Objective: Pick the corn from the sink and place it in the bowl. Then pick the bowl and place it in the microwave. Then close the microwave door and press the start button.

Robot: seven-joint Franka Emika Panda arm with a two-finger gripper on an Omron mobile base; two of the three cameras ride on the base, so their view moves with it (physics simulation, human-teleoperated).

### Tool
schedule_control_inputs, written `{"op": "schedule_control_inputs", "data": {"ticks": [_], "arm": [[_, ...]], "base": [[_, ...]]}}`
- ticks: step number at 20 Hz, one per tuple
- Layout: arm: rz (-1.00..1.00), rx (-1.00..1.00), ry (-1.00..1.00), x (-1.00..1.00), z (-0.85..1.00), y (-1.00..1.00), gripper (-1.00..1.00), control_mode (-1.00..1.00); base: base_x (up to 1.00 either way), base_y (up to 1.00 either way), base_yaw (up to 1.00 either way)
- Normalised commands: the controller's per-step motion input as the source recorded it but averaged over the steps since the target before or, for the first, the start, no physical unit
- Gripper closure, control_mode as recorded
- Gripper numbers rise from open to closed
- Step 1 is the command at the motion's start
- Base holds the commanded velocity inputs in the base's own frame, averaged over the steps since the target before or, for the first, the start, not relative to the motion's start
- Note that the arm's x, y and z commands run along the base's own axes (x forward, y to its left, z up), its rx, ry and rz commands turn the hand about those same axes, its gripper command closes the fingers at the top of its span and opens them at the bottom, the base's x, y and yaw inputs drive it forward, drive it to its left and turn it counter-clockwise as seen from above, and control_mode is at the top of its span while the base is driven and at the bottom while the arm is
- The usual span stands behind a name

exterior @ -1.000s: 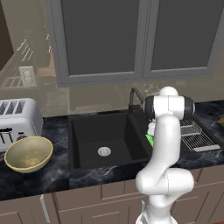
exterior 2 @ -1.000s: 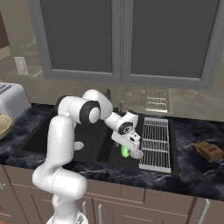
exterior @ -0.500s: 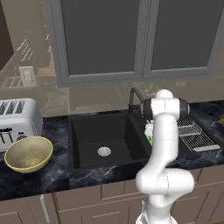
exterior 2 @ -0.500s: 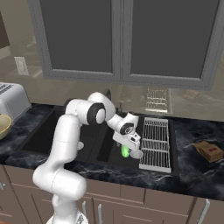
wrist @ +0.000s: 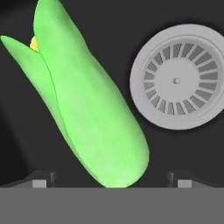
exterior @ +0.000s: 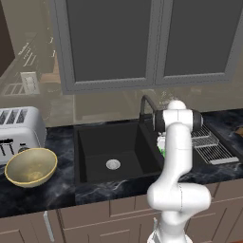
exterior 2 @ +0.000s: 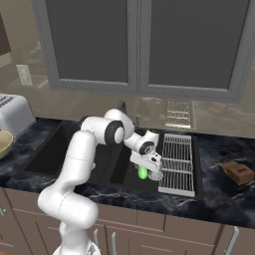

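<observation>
Reaching down into the right basin of the sink, the arm works at the first step, grabbing the corn; nothing of the task looks done yet. Largest first: black marble table runs under grey wall cabinets, sink sunk in its middle, dark faucet behind it. Silver toaster sits far left on the table, bowl just in front of it, well apart from the sink, inside visible and bare. Wire drying rack lies right of the sink, small brown box beyond it. Gripper hangs low in the right basin, right over the corn. Hand view: corn lies on the black basin floor beside the round silver drain, close to it but I can't tell if they touch, yellow tip pointing away from the camera. Fingers are spread fully wide, holding nothing, one tip each side of the cob's near end; contact with the husk not evident. To do it well, my judgement: drop straight down a bit more so the pads straddle the thick part rather than the rounded end, keep the cob centred between the tips, then close across its narrow width. Round slick husk may roll or squirt out if pinched near the end. Lift clear of the basin wall before swinging left to the bowl.
</observation>
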Motion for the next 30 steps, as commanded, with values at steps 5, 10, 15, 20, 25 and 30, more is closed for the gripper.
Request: {"op": "schedule_control_inputs", "data": {"ticks": [5, 10, 15, 20, 25, 30], "arm": [[0.12, 0.0, 0.0, 0.06, -0.27, 0.0, -1.0, -1.0], [0.09, 0.0, -0.01, 0.03, -0.21, 0.0, -1.0, -1.0], [0.08, 0.0, 0.0, 0.0, -0.05, 0.0, 1.0, -1.0], [0.06, 0.07, -0.03, -0.24, 0.21, 0.0, 1.0, -1.0], [0.03, 0.02, -0.04, -0.52, 0.65, -0.04, 1.0, -1.0], [0.0, 0.0, 0.0, -0.7, 0.99, -0.01, 1.0, -1.0]], "base": [[0.0, 0.0, 0.0], [0.0, 0.0, 0.0], [0.0, 0.0, 0.0], [0.0, 0.0, 0.0], [0.0, 0.0, 0.0], [0.0, 0.0, 0.0]]}}
